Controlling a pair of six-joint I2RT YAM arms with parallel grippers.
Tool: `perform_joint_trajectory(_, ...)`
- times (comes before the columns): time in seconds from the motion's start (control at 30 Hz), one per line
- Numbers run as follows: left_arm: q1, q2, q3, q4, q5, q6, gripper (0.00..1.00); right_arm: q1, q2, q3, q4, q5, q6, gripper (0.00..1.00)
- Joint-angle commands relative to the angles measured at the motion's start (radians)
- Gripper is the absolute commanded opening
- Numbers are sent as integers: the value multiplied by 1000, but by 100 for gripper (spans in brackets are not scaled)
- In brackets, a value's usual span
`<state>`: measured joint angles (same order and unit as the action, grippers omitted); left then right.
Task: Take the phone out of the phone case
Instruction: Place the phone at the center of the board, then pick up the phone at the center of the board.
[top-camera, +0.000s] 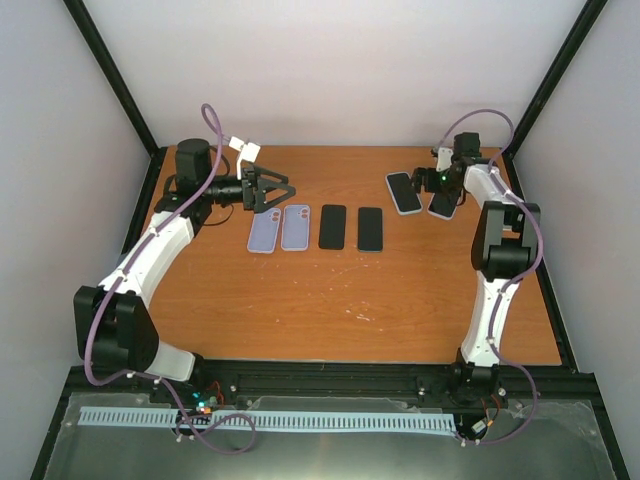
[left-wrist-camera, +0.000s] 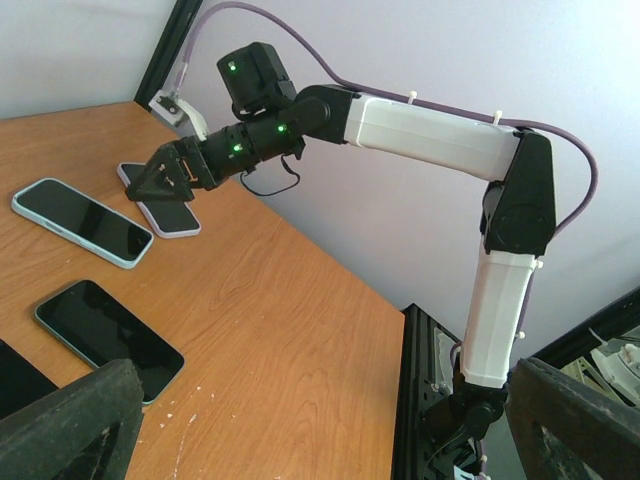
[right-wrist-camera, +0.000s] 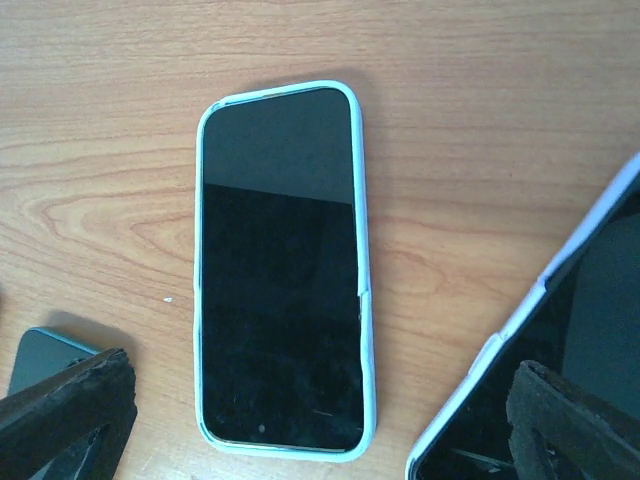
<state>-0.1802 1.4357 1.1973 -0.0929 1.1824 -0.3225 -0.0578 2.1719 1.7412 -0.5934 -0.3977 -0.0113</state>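
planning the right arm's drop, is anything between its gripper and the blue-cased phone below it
Nothing visible does. The open right gripper hangs straight over the blue-cased phone, which lies flat and uncovered; a second phone lies apart to its side.

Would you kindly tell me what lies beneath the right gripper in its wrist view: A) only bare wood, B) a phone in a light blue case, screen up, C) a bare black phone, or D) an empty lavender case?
B: the right wrist view shows a phone in a light blue case, dark screen up, flat on the table below the open right gripper.
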Motion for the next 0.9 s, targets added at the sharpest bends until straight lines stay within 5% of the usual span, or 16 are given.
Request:
perform_joint_trajectory(0.0,4,15,28,24,19,-1,100,31,42,75,-69,35,-88,100)
perform_joint_trajectory(0.87,4,1,15,31,20,-5,100,184,206,176,-146,316,-183,100)
